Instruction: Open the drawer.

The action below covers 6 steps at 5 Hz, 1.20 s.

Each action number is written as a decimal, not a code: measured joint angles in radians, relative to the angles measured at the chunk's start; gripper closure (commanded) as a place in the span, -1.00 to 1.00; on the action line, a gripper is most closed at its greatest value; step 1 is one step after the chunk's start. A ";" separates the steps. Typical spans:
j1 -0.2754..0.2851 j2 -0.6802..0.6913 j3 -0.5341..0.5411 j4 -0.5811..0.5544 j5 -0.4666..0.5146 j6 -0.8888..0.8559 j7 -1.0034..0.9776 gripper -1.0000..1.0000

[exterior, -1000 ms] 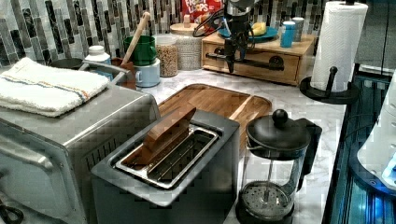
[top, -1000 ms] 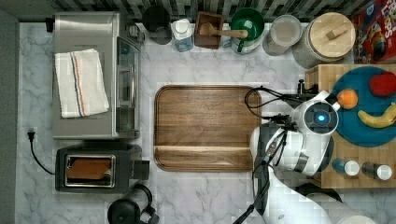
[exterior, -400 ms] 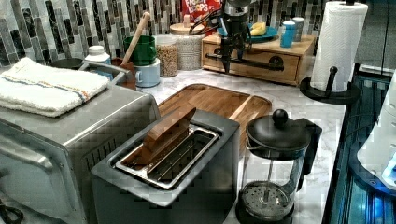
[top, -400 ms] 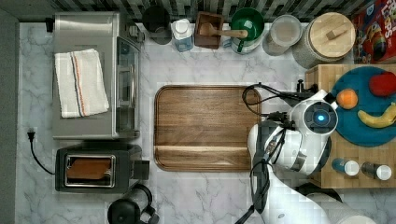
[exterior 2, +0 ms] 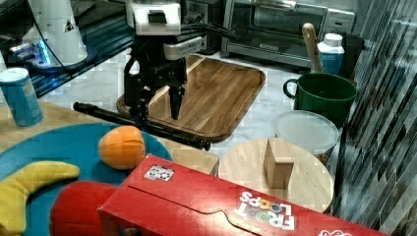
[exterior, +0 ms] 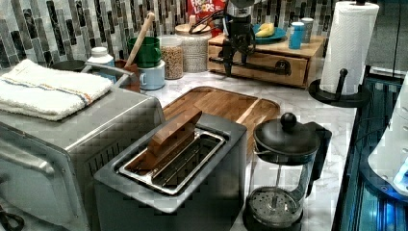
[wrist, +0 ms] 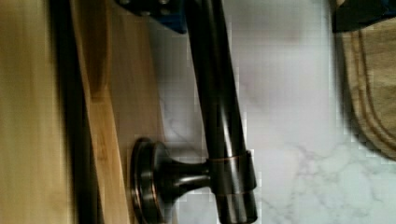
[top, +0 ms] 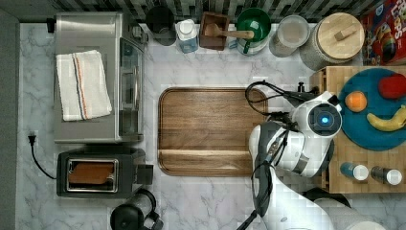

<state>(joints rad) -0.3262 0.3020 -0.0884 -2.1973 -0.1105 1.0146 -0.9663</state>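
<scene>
A: Where's the arm (top: 287, 153)?

B: In the top view it rises from the 5 o'clock corner of the counter (top: 206, 201) and bends toward 3 o'clock, its wrist over the gap between the tray (top: 208, 130) and the wooden box (top: 354, 158). In the right view the wrist points straight down, cables looping off its side.

A: And the gripper (exterior 2: 156, 104)?

B: Its fingers (exterior 2: 176, 104) hang apart with a clear gap between them, one on each side of the handle (exterior 2: 140, 125). One finger sits on the tray side; the other is down on the box side. I cannot tell whether either one touches the bar.

A: Where's the drawer (exterior: 262, 64)?

B: In the left view it's at about 1 o'clock, the front face of the light wooden box against the tiled wall, under the blue plate (exterior: 269, 35). The gripper stands directly in front of it, near one end of the bar.

A: Is it open?

B: The wrist view shows the drawer front (wrist: 119, 116) standing slightly off the box body, with a dark gap between them. The handle runs just outside that front, held on a round mount (wrist: 154, 179), above marble.

A: Smaller things nearby?

B: An orange (exterior 2: 121, 146) and a banana (exterior 2: 32, 184) lie on the plate, beside a cereal box (exterior 2: 236, 204).
</scene>
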 measured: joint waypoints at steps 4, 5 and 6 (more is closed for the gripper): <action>0.134 -0.048 0.106 -0.078 0.004 -0.020 0.204 -1.00; 0.172 -0.048 0.124 -0.082 0.032 -0.017 0.292 -1.00; 0.184 -0.046 0.125 -0.080 0.009 -0.016 0.306 -1.00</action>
<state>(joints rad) -0.1420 0.2556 0.0369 -2.2773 -0.1017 0.9990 -0.6602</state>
